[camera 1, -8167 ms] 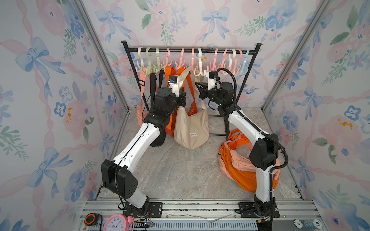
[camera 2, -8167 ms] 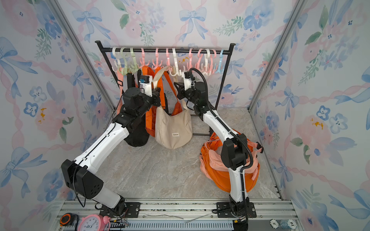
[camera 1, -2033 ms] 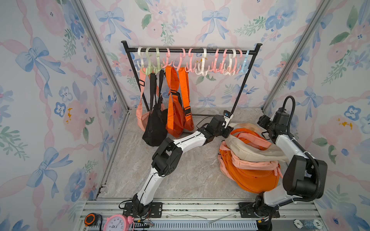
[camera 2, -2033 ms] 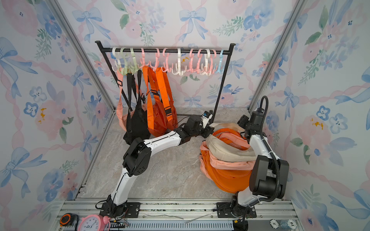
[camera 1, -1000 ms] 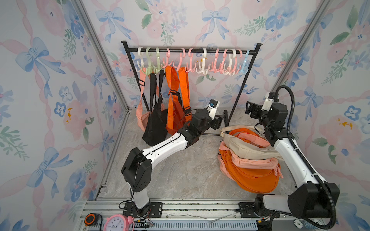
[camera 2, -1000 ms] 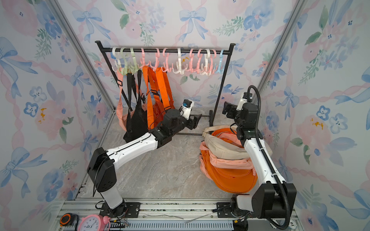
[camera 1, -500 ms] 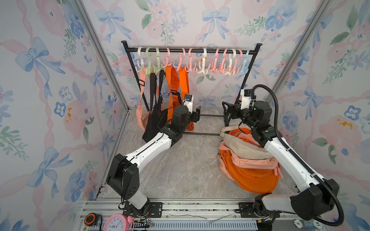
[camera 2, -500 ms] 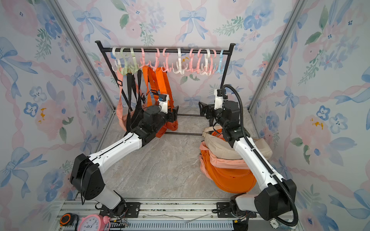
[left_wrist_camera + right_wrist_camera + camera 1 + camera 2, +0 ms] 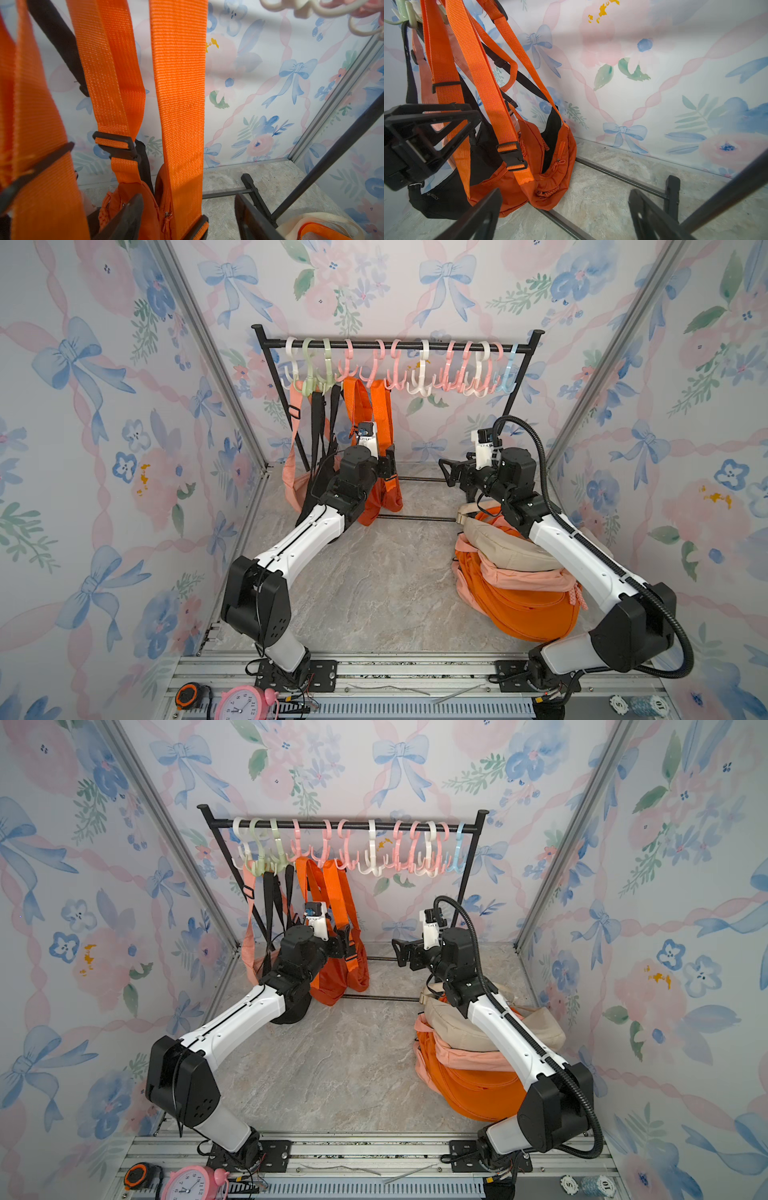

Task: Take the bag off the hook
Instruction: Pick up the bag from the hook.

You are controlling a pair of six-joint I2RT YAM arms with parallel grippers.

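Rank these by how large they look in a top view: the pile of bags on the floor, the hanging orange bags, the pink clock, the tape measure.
1. pile of bags
2. hanging orange bags
3. pink clock, cut off at the frame's edge
4. tape measure
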